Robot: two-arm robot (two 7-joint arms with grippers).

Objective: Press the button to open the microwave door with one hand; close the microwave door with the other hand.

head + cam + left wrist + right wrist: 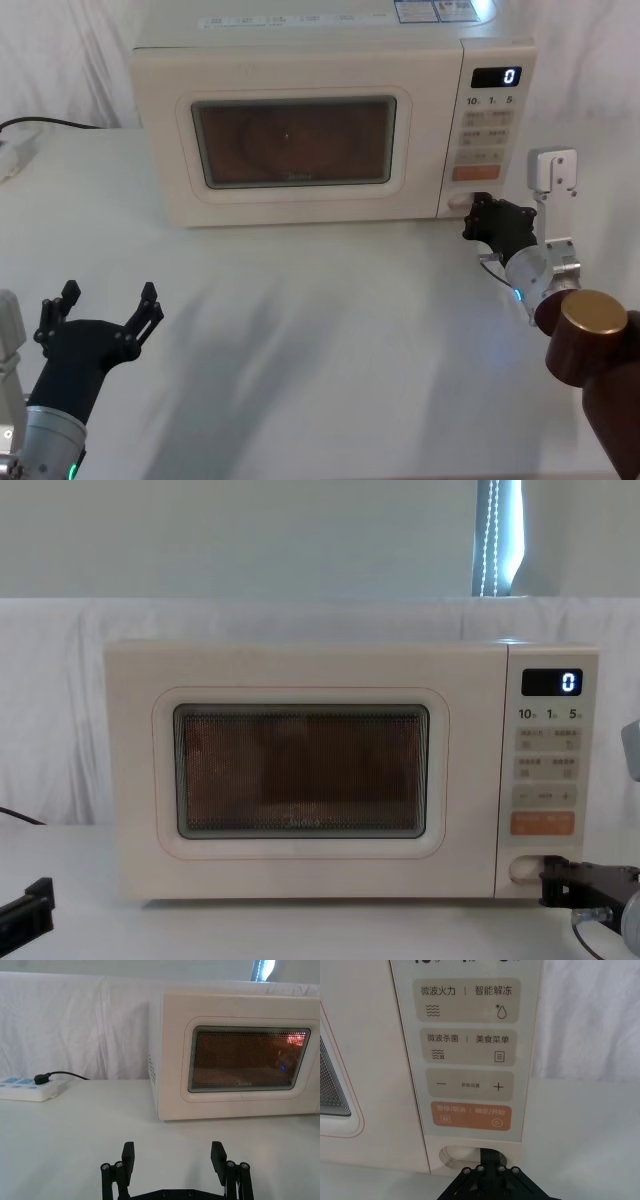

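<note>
The cream microwave stands at the back of the table. The microwave door (290,215) (175,1060) (300,875) lies flush with the body, and its dark window is unlit. The button (457,201) (456,1156) (520,868) is the wide oval key at the bottom of the control panel, under the orange key. My right gripper (478,208) (490,1154) (548,870) is shut, its tips touching the button's right half. My left gripper (110,295) (173,1160) is open, low at the near left, well short of the door and holding nothing.
A power strip (25,1089) with a black cable (40,123) lies on the table left of the microwave. The white table (320,330) stretches between the grippers and the microwave. White cloth hangs behind.
</note>
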